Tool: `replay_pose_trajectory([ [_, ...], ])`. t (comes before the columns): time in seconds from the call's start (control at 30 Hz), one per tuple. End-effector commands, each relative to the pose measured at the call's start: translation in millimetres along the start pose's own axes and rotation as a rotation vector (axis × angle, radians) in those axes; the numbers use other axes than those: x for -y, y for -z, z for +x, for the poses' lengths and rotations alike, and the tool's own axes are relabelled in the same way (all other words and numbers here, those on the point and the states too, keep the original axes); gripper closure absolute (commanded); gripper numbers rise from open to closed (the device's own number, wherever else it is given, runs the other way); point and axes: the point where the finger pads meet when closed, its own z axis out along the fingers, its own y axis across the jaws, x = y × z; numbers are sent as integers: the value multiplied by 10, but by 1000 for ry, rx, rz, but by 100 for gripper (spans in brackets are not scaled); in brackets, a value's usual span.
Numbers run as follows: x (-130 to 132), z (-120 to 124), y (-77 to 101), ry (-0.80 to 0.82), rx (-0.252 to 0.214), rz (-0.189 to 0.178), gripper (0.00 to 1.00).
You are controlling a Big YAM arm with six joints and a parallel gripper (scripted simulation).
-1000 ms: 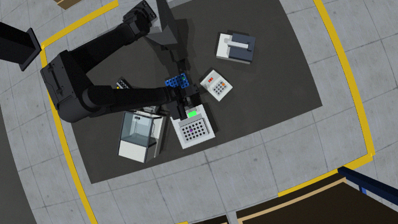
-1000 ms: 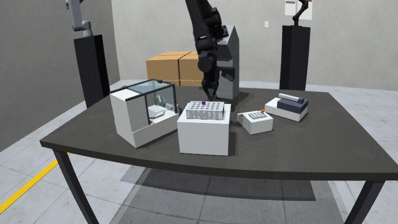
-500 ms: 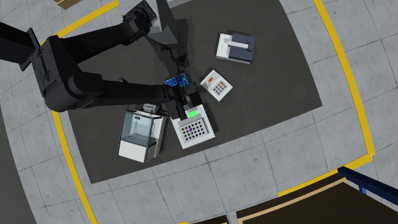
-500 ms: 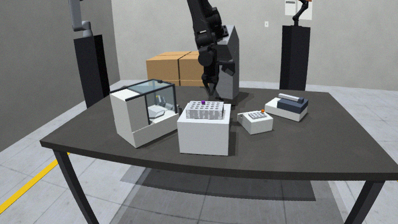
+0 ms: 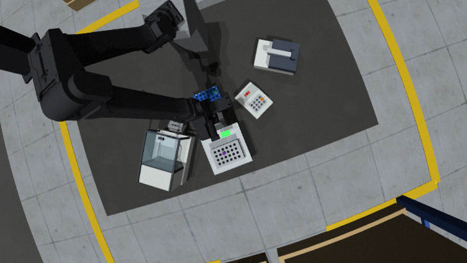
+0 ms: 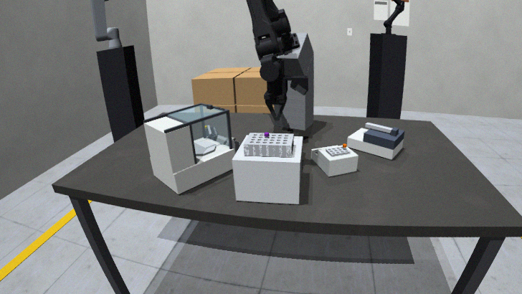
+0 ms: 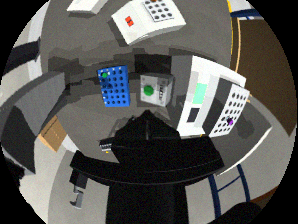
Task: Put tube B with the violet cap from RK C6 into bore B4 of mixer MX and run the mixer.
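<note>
The mixer MX [image 5: 226, 148] is a white box with a grey block of bores on top. Tube B's violet cap [image 5: 224, 152] shows in one bore of the block, low in it, and also in the exterior view [image 6: 266, 134] and the wrist view [image 7: 230, 121]. The green lamp [image 5: 225, 133] on the mixer's top is lit. My gripper [image 5: 218, 122] is shut and holds nothing. It hangs over the mixer's near, sloping side, between the mixer and the blue rack RK [image 5: 206, 93], apart from the tube. The START key is hidden by the arm.
The glass-walled balance BAL [image 5: 165, 158] stands close to the mixer's left in the overhead view. The dry block DB [image 5: 254, 99], holding an orange-capped tube, and the spectrophotometer SP [image 5: 277, 56] lie to the right. A green-capped tube sits in the rack.
</note>
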Motion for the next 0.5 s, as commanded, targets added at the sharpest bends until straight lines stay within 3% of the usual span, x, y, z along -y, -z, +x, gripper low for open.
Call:
replay_pose_trajectory([
  [0.0,54,-2,21,-7,1,13,100],
  [0.47,73,-1,22,-3,1,15,100],
])
